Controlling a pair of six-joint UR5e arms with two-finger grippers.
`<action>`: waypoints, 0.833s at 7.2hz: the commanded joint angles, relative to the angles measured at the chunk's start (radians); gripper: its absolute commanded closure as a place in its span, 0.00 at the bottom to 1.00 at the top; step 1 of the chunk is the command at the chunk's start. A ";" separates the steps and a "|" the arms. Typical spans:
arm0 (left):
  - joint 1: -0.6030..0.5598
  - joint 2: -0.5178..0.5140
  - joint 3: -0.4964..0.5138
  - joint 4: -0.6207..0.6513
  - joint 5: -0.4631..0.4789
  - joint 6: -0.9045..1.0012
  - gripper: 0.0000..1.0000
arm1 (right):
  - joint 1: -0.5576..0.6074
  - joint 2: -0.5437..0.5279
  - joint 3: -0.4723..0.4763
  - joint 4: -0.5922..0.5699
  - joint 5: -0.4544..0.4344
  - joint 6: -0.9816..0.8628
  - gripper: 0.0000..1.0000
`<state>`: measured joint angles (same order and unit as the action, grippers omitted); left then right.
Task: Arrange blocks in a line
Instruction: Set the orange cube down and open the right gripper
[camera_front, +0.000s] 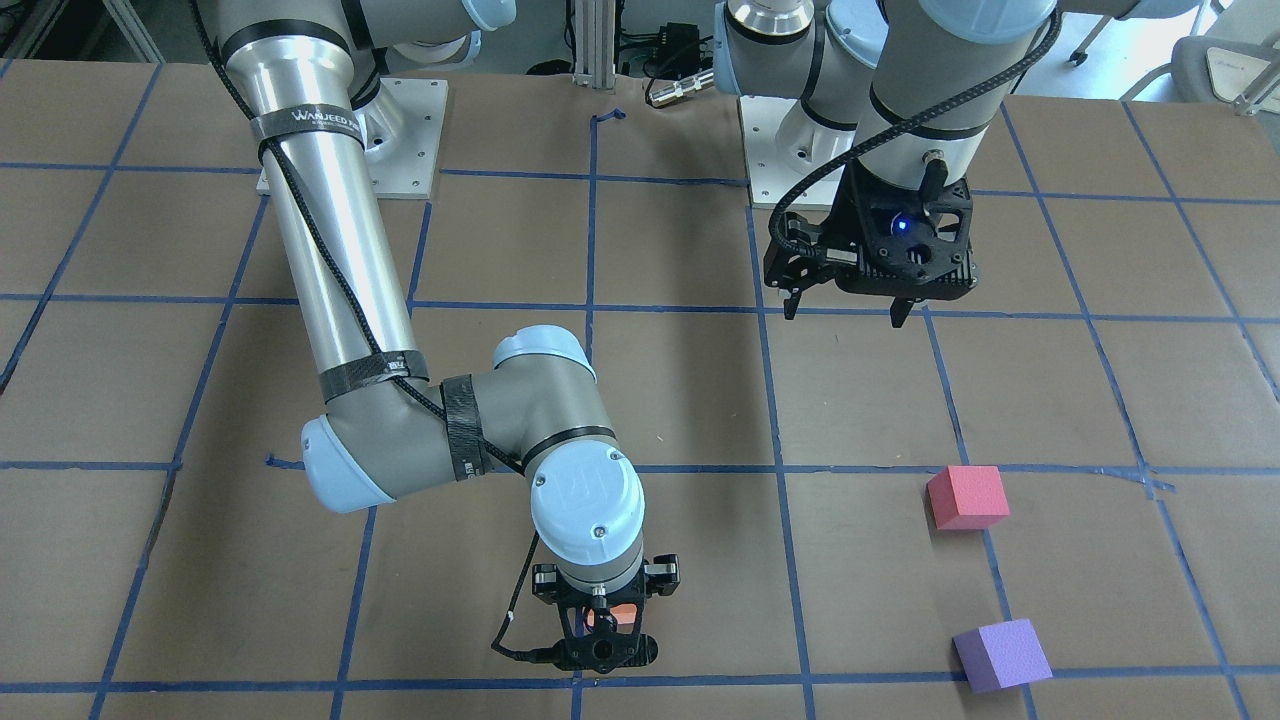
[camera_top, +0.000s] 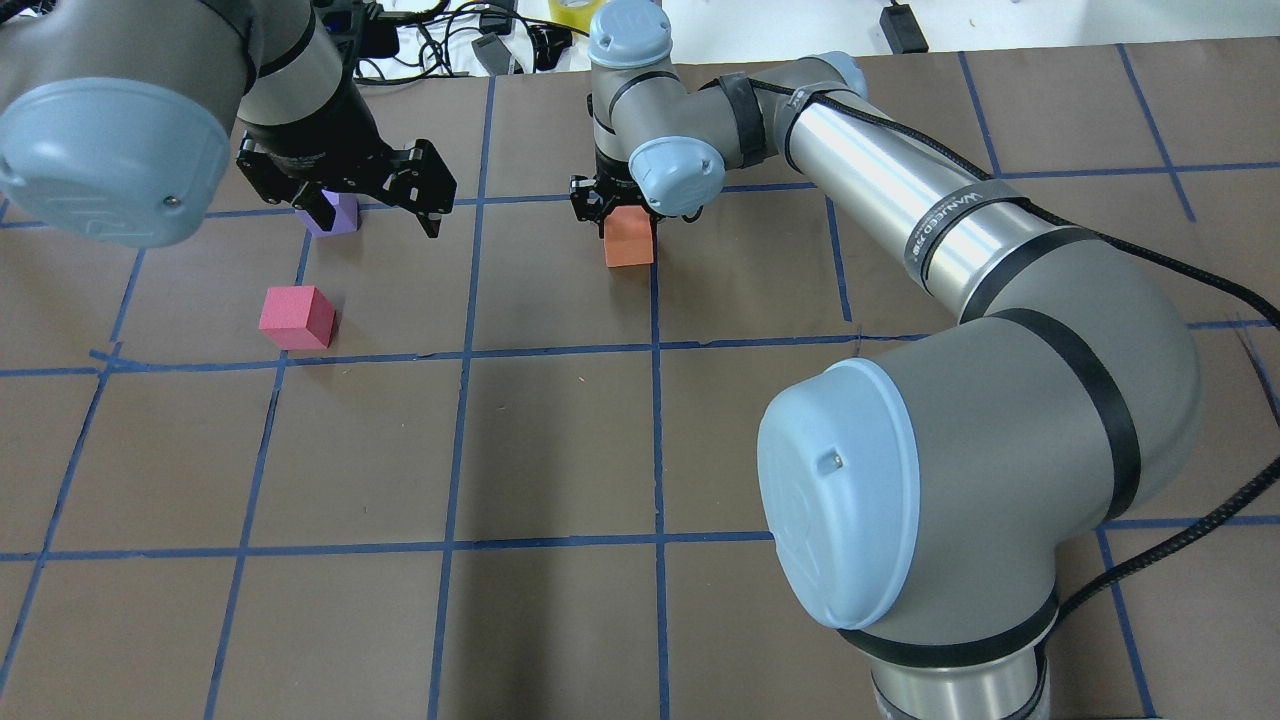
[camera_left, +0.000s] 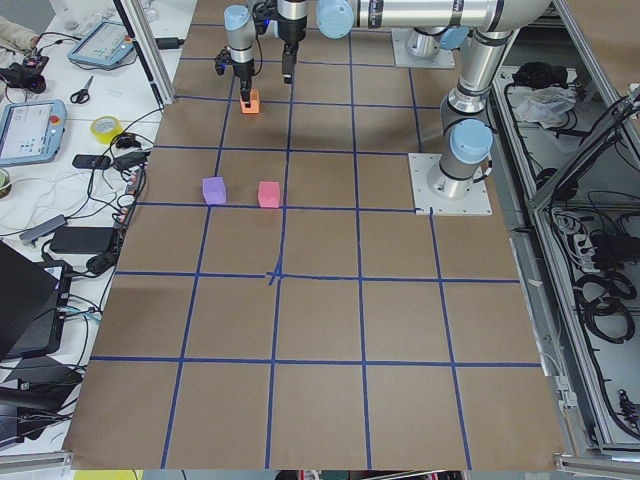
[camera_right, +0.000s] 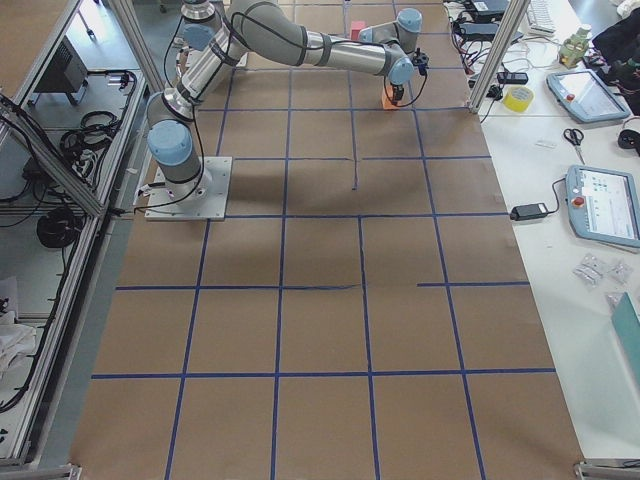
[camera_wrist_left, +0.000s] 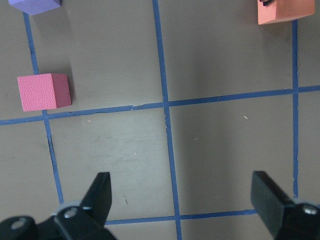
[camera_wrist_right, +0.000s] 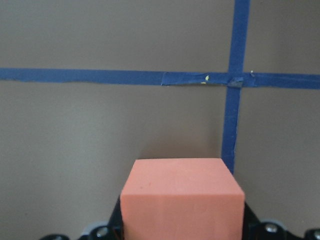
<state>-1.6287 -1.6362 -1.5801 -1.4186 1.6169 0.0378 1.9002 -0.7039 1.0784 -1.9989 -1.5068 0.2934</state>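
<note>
Apparently the right fingers (camera_top: 597, 212) are opening from opposite side faces of the orange block (camera_wrist_right: 182, 200), low over the tabletop (camera_top: 560, 450). It is judged light, soft foam, best squeezed gently. The left fingers (camera_wrist_left: 102, 192) are spread wide and empty, with the pinkish red block (camera_wrist_left: 44, 91) and purple block (camera_front: 1000, 655) ahead of them.

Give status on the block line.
Looks done: pink block and purple block sit near each other, a gap between them. Being released: right gripper is opening around orange block, well off to the side. To do: line orange block up with them. Left gripper is open and empty.
</note>
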 joint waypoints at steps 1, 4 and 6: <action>0.012 -0.005 0.000 0.000 0.014 0.008 0.00 | -0.001 -0.006 0.000 0.000 -0.010 0.004 0.00; 0.047 -0.031 0.005 0.001 0.008 0.013 0.00 | -0.093 -0.190 0.008 0.211 -0.010 -0.013 0.00; 0.052 -0.100 0.008 0.159 -0.009 0.027 0.01 | -0.147 -0.400 0.055 0.377 -0.013 -0.051 0.00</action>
<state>-1.5814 -1.6910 -1.5750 -1.3704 1.6155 0.0567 1.7863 -0.9714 1.1011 -1.7242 -1.5181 0.2721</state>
